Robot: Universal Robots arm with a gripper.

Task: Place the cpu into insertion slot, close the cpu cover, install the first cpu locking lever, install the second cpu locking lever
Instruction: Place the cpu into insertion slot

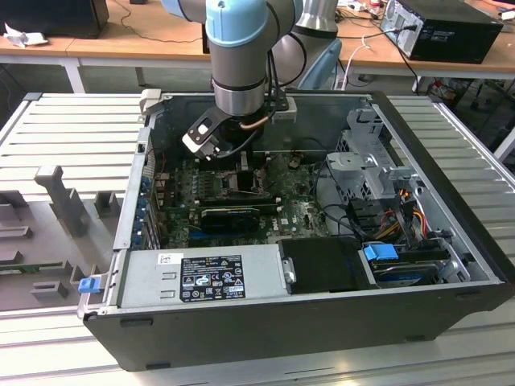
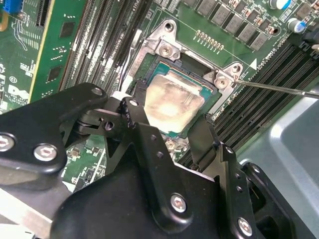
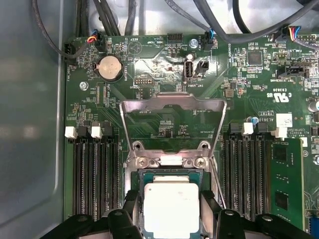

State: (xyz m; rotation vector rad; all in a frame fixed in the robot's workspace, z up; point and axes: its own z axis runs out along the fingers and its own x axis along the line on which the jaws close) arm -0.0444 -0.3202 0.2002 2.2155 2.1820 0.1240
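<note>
The cpu [image 3: 171, 204] is a pale silver square lying flat in the insertion slot [image 3: 169, 161], whose metal rim and screws show around it. In the second wrist view the cpu [image 2: 172, 99] sits level inside the slot's rim [image 2: 164, 47]. My gripper [image 3: 171, 199] straddles it, one black finger [image 2: 137, 107] beside each of two opposite edges, but it is open, not gripping the chip. The cpu cover [image 3: 172, 102] stands swung up, its window showing the board behind. A thin wire lever [image 2: 279, 88] juts out beside the slot. In the exterior view my gripper [image 1: 241, 173] reaches down into the case.
Black memory slots [image 3: 92, 174] run along both sides of the socket. A coin battery [image 3: 110, 67] and cable bundles [image 3: 107, 20] lie beyond the cover. The power supply [image 1: 205, 277] and drive cage [image 1: 366, 165] crowd the case [image 1: 322, 334].
</note>
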